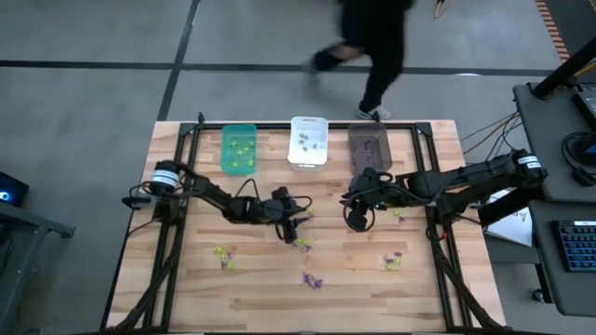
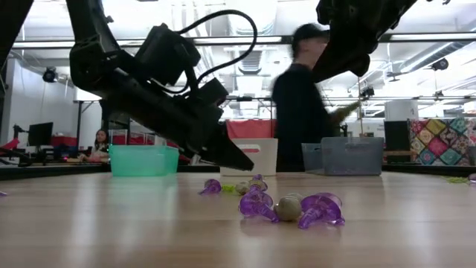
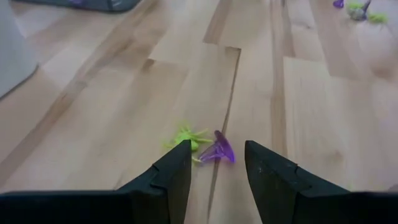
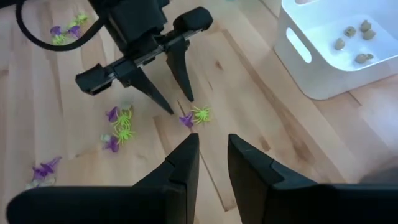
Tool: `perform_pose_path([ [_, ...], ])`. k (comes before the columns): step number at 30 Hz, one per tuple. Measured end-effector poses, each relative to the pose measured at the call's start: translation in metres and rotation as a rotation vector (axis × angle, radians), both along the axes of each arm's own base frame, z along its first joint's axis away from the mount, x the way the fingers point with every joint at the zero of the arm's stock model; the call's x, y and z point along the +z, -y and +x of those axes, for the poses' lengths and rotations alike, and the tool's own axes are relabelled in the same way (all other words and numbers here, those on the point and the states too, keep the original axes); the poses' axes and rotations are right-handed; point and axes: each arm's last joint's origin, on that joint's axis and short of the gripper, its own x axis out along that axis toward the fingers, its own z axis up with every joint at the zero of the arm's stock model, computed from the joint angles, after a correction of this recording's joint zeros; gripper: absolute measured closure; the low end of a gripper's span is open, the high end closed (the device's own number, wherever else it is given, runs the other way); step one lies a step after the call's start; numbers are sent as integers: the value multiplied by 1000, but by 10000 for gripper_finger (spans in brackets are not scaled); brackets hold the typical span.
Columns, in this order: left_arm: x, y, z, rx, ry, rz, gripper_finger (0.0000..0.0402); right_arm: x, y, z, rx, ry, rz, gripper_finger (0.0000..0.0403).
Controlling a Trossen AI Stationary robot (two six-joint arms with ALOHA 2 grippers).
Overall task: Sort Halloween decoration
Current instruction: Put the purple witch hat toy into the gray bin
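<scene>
- Down near the table's middle: left gripper [image 1: 296, 234], fingers spread apart and empty, tips angled toward the wood.
- Just ahead of those tips, on the table [image 1: 186, 279]: one purple trinket [image 3: 219, 150] touching one yellow-green trinket [image 3: 188, 138], neither of them gripped.
- Also seen from the right wrist: left gripper [image 4: 180, 104] poised over that same pair, purple piece [image 4: 185, 120] beside yellow-green piece [image 4: 201, 114].
- Higher up, near the dark grey bin [image 1: 369, 146]: right gripper [image 1: 357, 220], fingers [image 4: 180, 163] parted by a narrow gap, nothing visible between them.
- Scattered elsewhere on the wood: a small cluster [image 1: 223, 254] toward the left front, purple pieces [image 1: 312, 280] at the centre front, a mixed cluster [image 1: 393, 261] toward the right front.
- Close to the low camera: purple trinkets with a greyish one [image 2: 288, 208] lying in a heap, more purple ones [image 2: 210, 187] farther back.
- Along the far edge: green bin [image 1: 238, 149] with yellow-green pieces inside, white bin [image 1: 308, 141] with a few greyish pieces [image 4: 351, 42], dark grey bin with purple specks inside.
- Beyond the table: a person [image 2: 301, 112] in dark clothes, blurred.
</scene>
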Motion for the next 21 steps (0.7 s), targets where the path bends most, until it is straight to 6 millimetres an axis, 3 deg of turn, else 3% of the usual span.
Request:
perform_pose_path([
  [13, -11, 6, 17, 13, -9, 21, 272, -1, 0, 0, -2, -5, -2, 330],
  [21, -15, 7, 14, 51, -59, 65, 303, -1, 0, 0, -1, -6, -3, 330],
])
